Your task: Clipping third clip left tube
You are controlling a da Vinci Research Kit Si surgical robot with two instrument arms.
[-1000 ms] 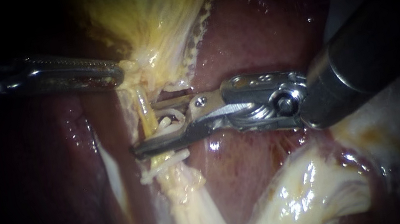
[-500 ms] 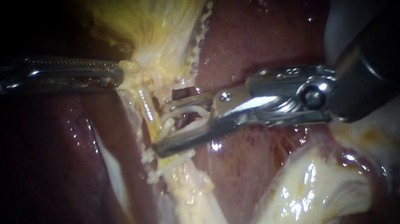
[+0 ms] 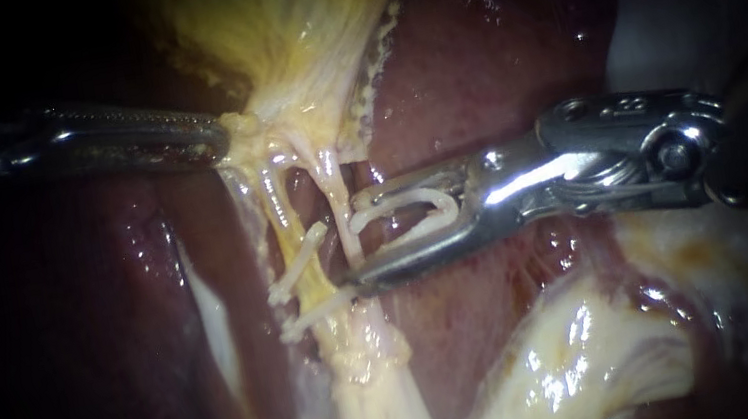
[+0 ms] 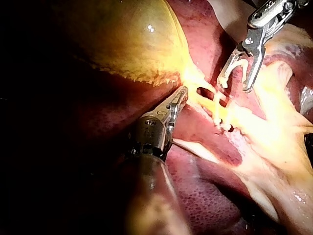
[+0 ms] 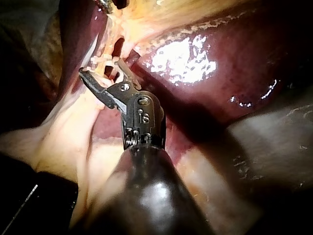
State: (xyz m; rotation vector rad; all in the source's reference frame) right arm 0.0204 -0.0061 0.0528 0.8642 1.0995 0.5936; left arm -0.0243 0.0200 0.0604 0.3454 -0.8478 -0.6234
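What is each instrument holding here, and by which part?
Left instrument grips the gallbladder at its narrow neck. Right instrument holds an open clip by both legs, between its jaws.

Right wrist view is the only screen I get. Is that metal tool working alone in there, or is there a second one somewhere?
Observer: There is a second one. The left instrument comes in from the opposite side, its jaws shut on pale tissue where the gallbladder narrows.
Operator: And the white bits beyond my tool's tip, which I can't make out?
Observer: The endoscope view shows them lying across the left tube: an upper clip and a lower clip, one below the other.
Operator: Is my tool carrying anything?
Observer: Yes. The right instrument holds a loaded clip between its wide-standing jaws, not yet squeezed shut.
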